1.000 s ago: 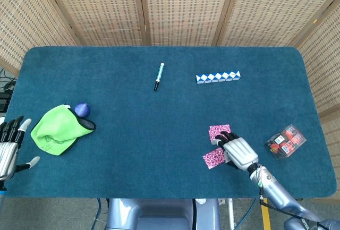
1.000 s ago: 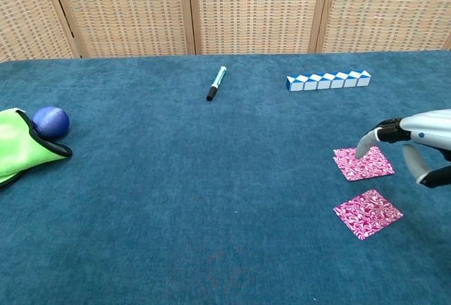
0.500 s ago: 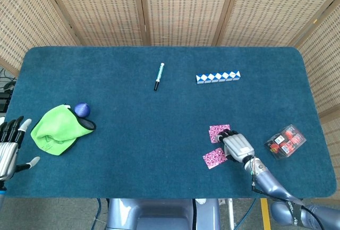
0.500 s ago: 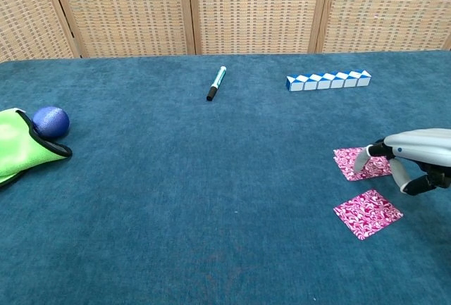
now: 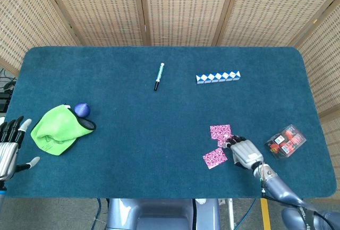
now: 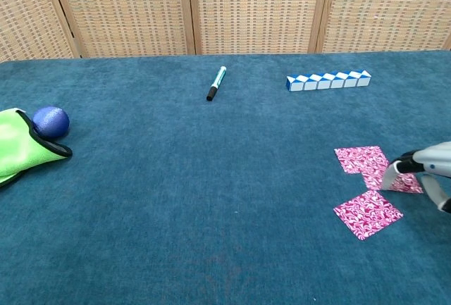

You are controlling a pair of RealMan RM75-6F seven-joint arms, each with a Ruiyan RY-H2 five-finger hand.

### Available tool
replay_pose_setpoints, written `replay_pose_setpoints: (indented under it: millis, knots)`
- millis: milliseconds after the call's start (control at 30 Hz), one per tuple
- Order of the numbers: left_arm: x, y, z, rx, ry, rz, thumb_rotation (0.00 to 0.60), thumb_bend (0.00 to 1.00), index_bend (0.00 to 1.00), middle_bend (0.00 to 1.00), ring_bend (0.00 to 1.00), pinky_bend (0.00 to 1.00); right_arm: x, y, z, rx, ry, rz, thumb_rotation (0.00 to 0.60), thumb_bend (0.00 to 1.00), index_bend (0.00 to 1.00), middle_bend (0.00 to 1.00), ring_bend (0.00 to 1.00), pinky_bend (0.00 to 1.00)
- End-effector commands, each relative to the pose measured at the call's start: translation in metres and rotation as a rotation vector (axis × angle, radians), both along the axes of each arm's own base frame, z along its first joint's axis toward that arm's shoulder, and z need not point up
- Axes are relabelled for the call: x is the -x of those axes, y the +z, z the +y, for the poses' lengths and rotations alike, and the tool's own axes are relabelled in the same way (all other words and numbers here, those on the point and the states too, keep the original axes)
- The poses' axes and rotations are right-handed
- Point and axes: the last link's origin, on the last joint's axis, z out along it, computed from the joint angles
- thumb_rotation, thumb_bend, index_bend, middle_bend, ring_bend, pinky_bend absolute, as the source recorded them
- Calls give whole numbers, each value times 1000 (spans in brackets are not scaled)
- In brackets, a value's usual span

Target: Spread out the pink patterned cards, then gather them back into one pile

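1. Three pink patterned cards lying flat on the blue table cloth [image 5: 159, 150] toward the near right: far card [image 6: 361, 158] [image 5: 220, 131], near card [image 6: 367, 213] [image 5: 214, 157], and a third card [image 6: 403, 183] partly under the fingertips, touching or overlapping the far card's corner
2. Right hand [image 5: 244, 152] [image 6: 428, 172] resting palm down beside the cards, fingers [image 6: 391, 172] bent down onto the third card, pressing it to the cloth; nothing lifted or pinched
3. Left hand [image 5: 9, 146] at the near left edge of the head view, off the cloth, fingers spread apart and holding nothing
4. Clear box of red items [image 5: 285, 141] just right of the right hand, near the table's right edge, close to the arm's side
5. Blue-and-white folding puzzle strip [image 5: 218, 77] [image 6: 328, 79] lying straight, well beyond the cards
6. Teal marker with black cap [image 5: 159, 76] [image 6: 215, 83] near the middle far part of the table
7. Green cloth [image 5: 58, 129] [image 6: 21, 151] bunched at the left, with a blue ball [image 5: 82, 109] [image 6: 50, 121] touching its far edge
8. Woven screen panels [image 5: 180, 7] standing behind the table
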Motion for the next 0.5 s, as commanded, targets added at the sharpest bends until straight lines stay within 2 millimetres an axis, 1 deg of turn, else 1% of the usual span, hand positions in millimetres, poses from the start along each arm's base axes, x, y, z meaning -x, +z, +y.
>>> replay_pose_setpoints:
  millis: [33,267,367,433,467,500]
  knots:
    - [0,0,0,0,1,1,600,0,0,0,0,0,6,7,8,-8,4,23,600,1000,232,191,106,167]
    - [0,0,0,-1,2,2,600,0,0,0,0,0,4,20,12,15,25,19,600,1000,232,191,106,167]
    - [0,0,0,-2,2,2,600,0,0,0,0,0,-11,29,9,72,63,-55,600,1000,232,188,106,167]
    - [0,0,0,-2,1,3,600,0,0,0,0,0,-18,35,4,123,105,-91,600,1000,232,158,89,167]
    - [0,0,0,-2,1,3,600,0,0,0,0,0,-20,38,1,159,136,-98,600,976,232,122,61,167]
    - [0,0,0,-2,1,3,600,0,0,0,0,0,-22,40,-2,194,162,-105,600,927,233,95,40,167]
